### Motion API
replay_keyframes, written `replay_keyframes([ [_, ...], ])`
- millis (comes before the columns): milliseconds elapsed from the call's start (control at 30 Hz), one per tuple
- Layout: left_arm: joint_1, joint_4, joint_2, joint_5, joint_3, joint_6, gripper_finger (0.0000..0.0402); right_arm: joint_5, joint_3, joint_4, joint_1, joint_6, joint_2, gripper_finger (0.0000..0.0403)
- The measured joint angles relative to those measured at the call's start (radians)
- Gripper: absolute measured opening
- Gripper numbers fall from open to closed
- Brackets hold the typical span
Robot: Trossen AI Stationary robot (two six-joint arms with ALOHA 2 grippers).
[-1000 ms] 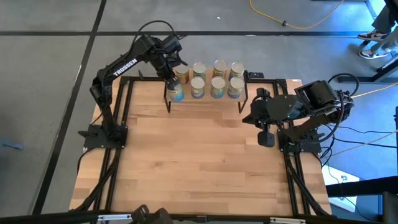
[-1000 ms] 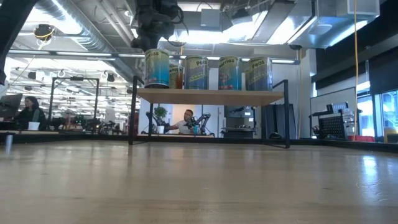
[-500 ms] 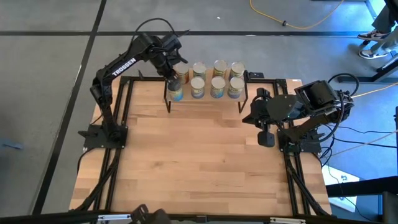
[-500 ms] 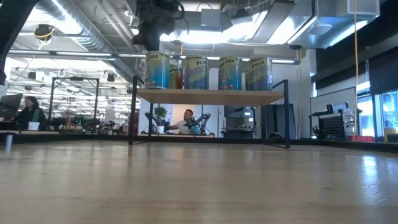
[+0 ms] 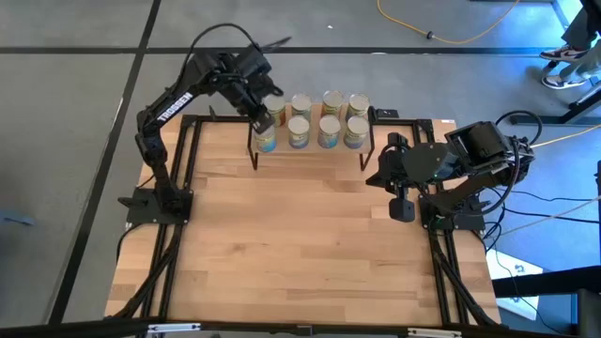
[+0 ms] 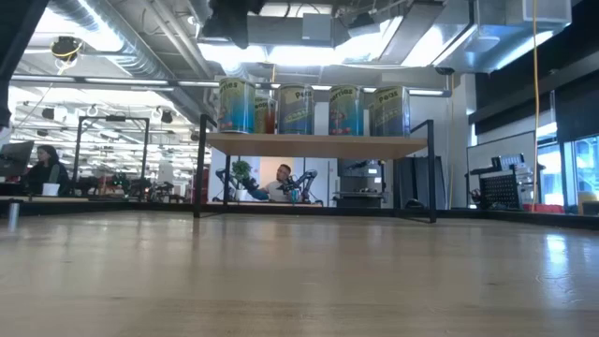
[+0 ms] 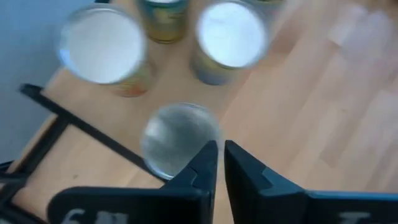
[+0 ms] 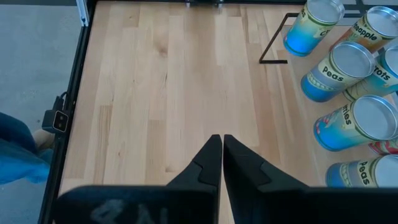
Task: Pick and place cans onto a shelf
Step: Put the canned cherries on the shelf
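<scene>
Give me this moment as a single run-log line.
cans: all eight on shelf | left gripper: shut, empty, above end can | right gripper: shut, empty, parked at table's right side

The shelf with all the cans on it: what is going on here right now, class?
Eight cans stand in two rows on the shelf at the far edge of the table. The left gripper hangs above the shelf's left end, over the leftmost cans, its fingers nearly together and holding nothing. The right gripper waits shut and empty over the table's right side. No can is left on the tabletop, so the placing looks finished.
</scene>
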Motion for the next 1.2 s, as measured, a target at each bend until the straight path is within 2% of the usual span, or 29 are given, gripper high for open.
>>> replay_keyframes([
  [100,-0.059,0.0,0.0,-0.036,0.0,-0.014,0.0005,0.0,0.0,0.0,0.0,0.0,0.0,0.0019],
  [233,-0.132,0.001,0.0,-0.121,-0.021,-0.067,0.0001,0.0,0.0,-0.002,0.0,0.0,0.0,0.0019],
  [300,-0.166,0.005,-0.008,-0.133,-0.05,-0.091,0.0001,0.0,0.0,-0.005,0.0,-0.001,0.0,0.0019],
  [400,-0.215,0.003,-0.047,-0.127,-0.119,-0.134,0.0001,0.0,0.0,-0.014,0.0,-0.001,0.0,0.0019],
  [533,-0.243,0.0,-0.128,-0.17,-0.299,-0.175,0.0001,0.0,0.0,-0.029,0.0,-0.002,0.0,0.0019],
  [700,-0.204,-0.001,-0.225,-0.227,-0.441,-0.209,0.0,0.0,0.0,-0.035,0.0,-0.002,0.0,0.0019],
  [967,-0.06,0.005,-0.211,-0.265,-0.471,-0.002,0.0,0.001,0.0,-0.035,0.0,0.068,0.0,0.0019],
  [1200,0.004,0.014,-0.178,-0.257,-0.471,0.099,0.0,0.162,0.0,-0.051,0.0,0.135,0.002,0.0019],
])
